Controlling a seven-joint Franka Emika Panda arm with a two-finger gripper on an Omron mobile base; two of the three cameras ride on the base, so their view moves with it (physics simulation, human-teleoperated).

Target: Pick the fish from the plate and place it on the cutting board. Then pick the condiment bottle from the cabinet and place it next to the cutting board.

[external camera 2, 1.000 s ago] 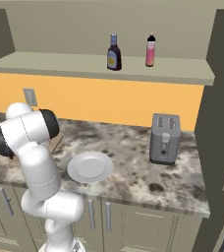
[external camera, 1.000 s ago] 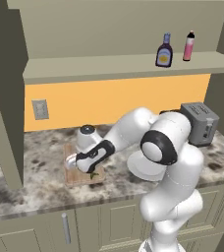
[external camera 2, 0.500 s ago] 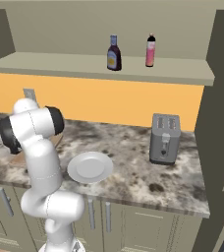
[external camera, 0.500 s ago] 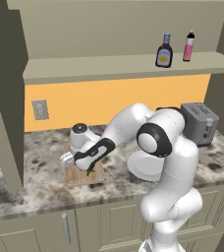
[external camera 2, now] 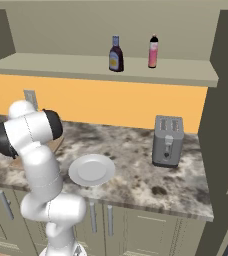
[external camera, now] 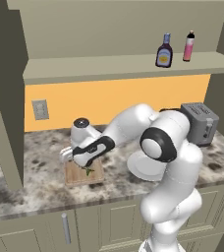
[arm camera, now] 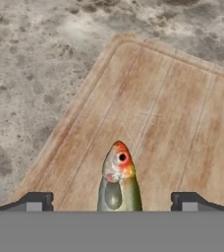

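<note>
Hand view looks down at the fish (arm camera: 118,181) on the cutting board (arm camera: 158,128), between the gripper's (arm camera: 113,201) wide-apart fingertips.

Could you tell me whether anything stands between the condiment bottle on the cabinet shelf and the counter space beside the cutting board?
Nothing visible does. The condiment bottle stands at the open shelf front; bare counter lies beside the cutting board. The pink bottle stands apart.
</note>
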